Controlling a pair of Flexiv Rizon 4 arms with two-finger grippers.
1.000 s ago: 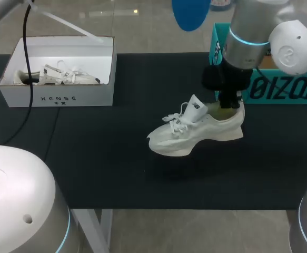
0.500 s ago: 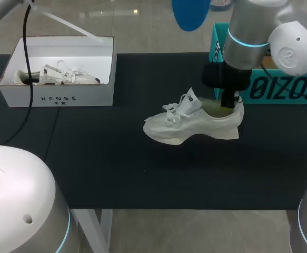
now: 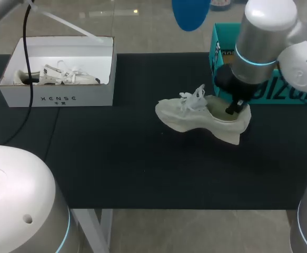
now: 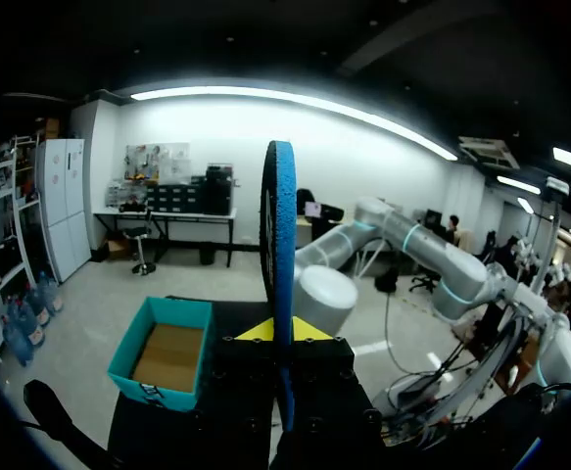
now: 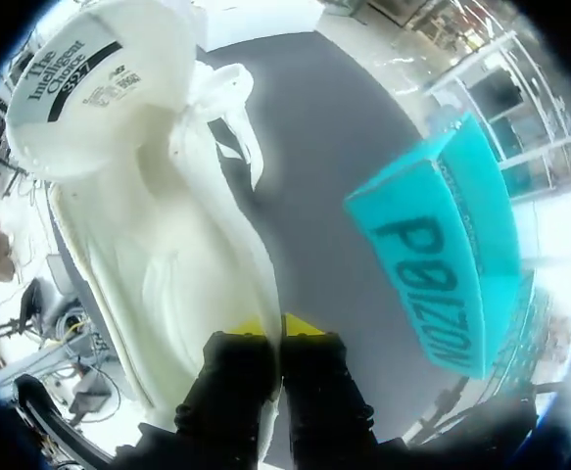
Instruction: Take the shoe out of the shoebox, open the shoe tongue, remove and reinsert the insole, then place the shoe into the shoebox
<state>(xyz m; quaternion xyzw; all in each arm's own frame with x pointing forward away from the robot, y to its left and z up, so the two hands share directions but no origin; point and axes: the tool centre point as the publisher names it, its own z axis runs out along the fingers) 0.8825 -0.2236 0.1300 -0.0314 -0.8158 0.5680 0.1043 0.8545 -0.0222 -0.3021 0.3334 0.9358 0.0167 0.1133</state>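
Losing the tips of the right gripper [image 3: 230, 109] inside the heel of the shoe [image 3: 195, 118], head view. Cutting the insole [image 3: 191, 13] off at that view's top edge, leaving the left gripper [image 4: 283, 328] outside it. Hiding much of the teal box [image 3: 219, 42] behind the right arm. Blurring the laces in the right wrist view.

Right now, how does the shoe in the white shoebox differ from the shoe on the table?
The boxed shoe lies inside the shoebox, untouched; the table shoe is out on the table, pinched at its heel collar by the right gripper, while the left gripper holds a blue insole. The box wall partly hides the boxed shoe; the table shoe shows almost whole. Both are white lace-ups.
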